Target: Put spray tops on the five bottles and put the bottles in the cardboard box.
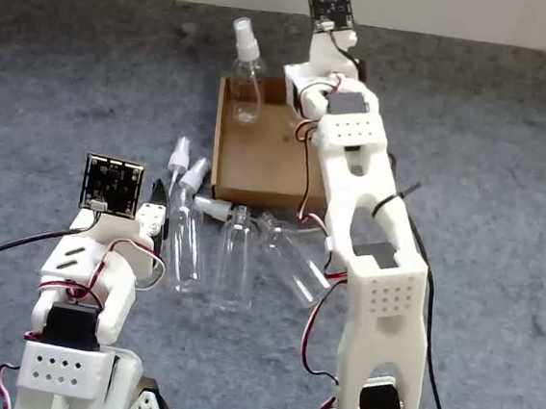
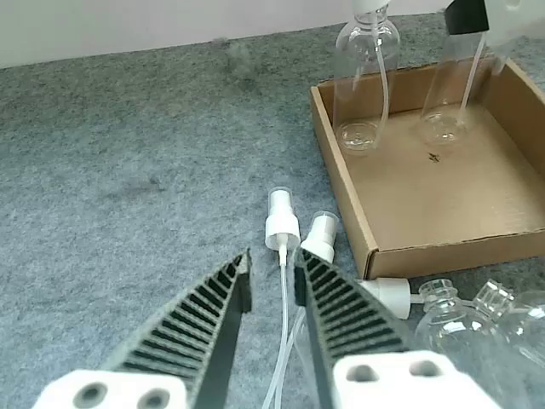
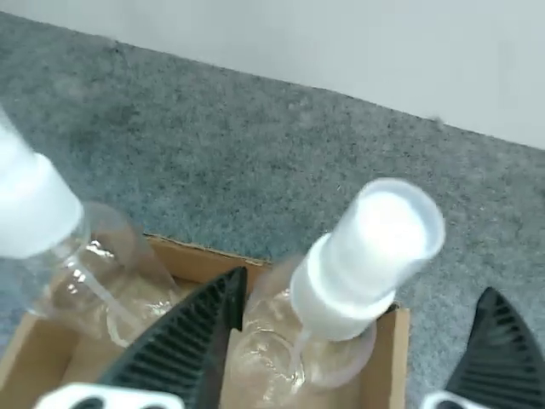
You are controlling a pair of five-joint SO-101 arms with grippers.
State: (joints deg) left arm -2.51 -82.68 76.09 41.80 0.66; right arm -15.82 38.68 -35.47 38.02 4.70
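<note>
The cardboard box [image 1: 257, 169] lies mid-table. One capped bottle [image 1: 246, 86] stands in its far left corner. My right gripper [image 3: 364, 290] hangs open over the box's far edge, a second capped bottle [image 3: 358, 264] upright between its wide-apart fingers, the first bottle [image 3: 60, 247] beside it. Both bottles [image 2: 366, 77] [image 2: 456, 85] stand inside the box [image 2: 409, 187]. My left gripper [image 2: 271, 277] is open low over the carpet, a loose spray top [image 2: 283, 223] just past its tips, the dip tube running between the fingers. Another top [image 2: 319, 236] sits beside it.
In front of the box lie three clear bottles [image 1: 184, 240] [image 1: 236, 259] [image 1: 292, 260] side by side. A third spray top [image 1: 213, 206] rests near their necks. The right arm [image 1: 365, 204] stretches over the box's right side. Grey carpet surrounds everything.
</note>
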